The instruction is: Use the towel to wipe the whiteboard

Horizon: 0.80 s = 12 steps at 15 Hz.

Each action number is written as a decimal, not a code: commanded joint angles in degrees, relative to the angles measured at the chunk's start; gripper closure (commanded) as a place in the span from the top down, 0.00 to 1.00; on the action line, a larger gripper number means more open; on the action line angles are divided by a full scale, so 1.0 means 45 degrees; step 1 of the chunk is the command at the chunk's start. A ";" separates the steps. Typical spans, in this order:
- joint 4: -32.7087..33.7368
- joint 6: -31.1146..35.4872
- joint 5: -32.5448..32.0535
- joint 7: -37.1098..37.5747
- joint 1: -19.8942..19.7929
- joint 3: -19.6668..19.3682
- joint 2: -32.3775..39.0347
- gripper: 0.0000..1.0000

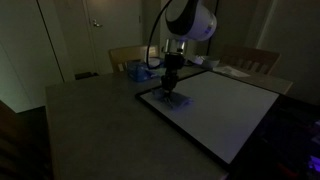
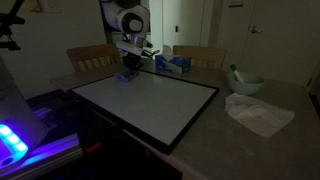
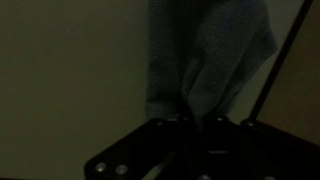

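Jaws pinched shut on the towel (image 3: 210, 60), a crumpled cloth filling the upper centre of the wrist view. The gripper (image 1: 170, 86) holds it down on the whiteboard (image 1: 225, 110) near the board's corner, just left of frame centre in an exterior view, with the table (image 1: 90, 110) all around

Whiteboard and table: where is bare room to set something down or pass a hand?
Most of the whiteboard face is bare, away from the corner where the pincer holds the towel. The table is bare on the grey stretch beside that corner. Crowded: the blue box behind the board, and the bowl and white cloth past its opposite end.
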 commanded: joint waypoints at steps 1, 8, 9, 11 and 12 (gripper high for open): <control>0.1493 -0.0601 -0.0624 0.0156 0.0248 -0.0265 0.1184 0.03; 0.3330 -0.1777 -0.1150 -0.0047 0.0344 -0.0292 0.2118 0.03; 0.3536 -0.1897 -0.1205 -0.0100 0.0341 -0.0279 0.2247 0.03; 0.3930 -0.2251 -0.1311 -0.0166 0.0353 -0.0284 0.2440 0.03; 0.4081 -0.2365 -0.1360 -0.0212 0.0348 -0.0281 0.2526 0.03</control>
